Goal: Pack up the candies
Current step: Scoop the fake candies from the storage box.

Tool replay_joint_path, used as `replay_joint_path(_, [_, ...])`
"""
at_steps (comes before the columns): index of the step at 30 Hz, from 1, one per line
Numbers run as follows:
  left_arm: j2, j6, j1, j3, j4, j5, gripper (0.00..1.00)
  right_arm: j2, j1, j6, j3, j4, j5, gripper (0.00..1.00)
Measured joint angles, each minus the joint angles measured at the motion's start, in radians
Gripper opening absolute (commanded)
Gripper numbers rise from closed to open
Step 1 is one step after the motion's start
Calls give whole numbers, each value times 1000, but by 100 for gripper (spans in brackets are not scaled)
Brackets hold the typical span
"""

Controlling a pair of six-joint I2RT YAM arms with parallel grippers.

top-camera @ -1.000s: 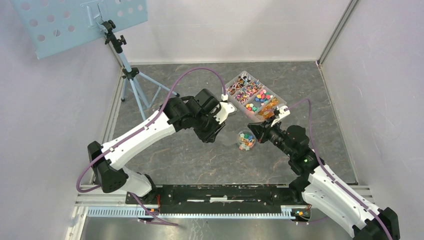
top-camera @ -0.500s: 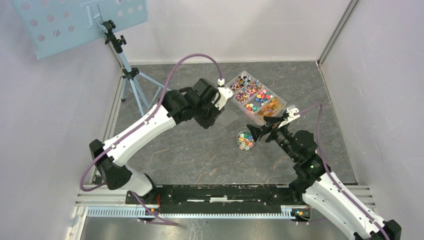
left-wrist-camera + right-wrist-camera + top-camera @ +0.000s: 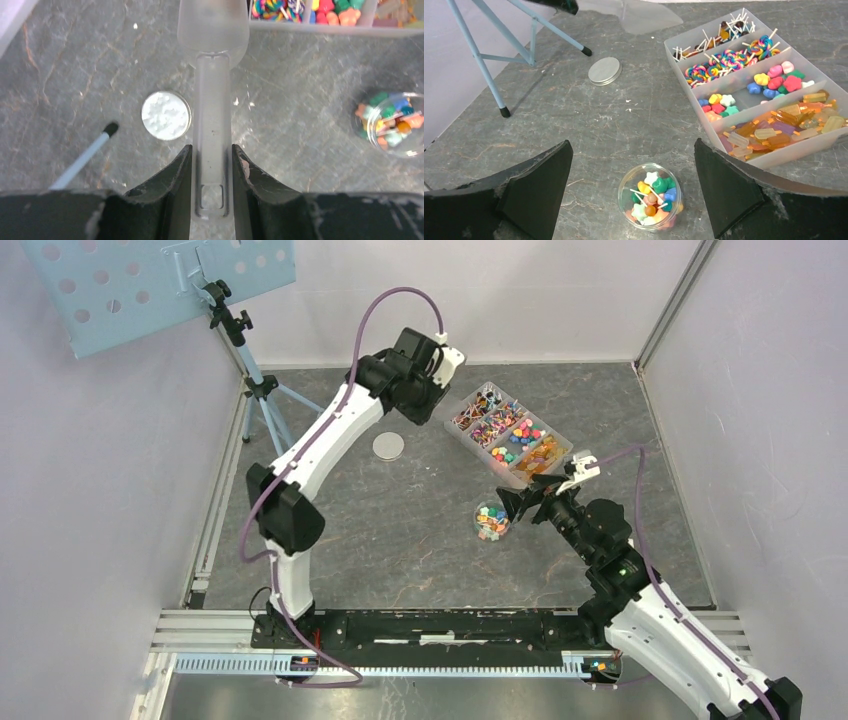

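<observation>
Grey marbled table between white walls, with most of the candies sorted in a divided tray at the far right and some already in a small open jar nearer the arms. Left gripper clenched on the handle of a clear scoop, bowl seemingly empty and aimed at the tray's edge, probably for another dig. Right gripper spread wide either side of the jar, not touching it, likely ready to steady it; lid parked well apart, leaving the mouth free.
</observation>
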Motion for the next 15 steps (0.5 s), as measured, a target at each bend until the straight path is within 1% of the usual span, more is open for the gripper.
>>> replay_joint_path(5, [163,39,24,193,-22,27,2,17,0,-3,9,-39,37,98])
replay_joint_path(10, [249,79,39,261,-36,50,2,18,0,-6,16,-58,72,98])
replay_joint_path(15, [297,104,45,285,-48,69,2,43,0,-7,25,-58,129,98])
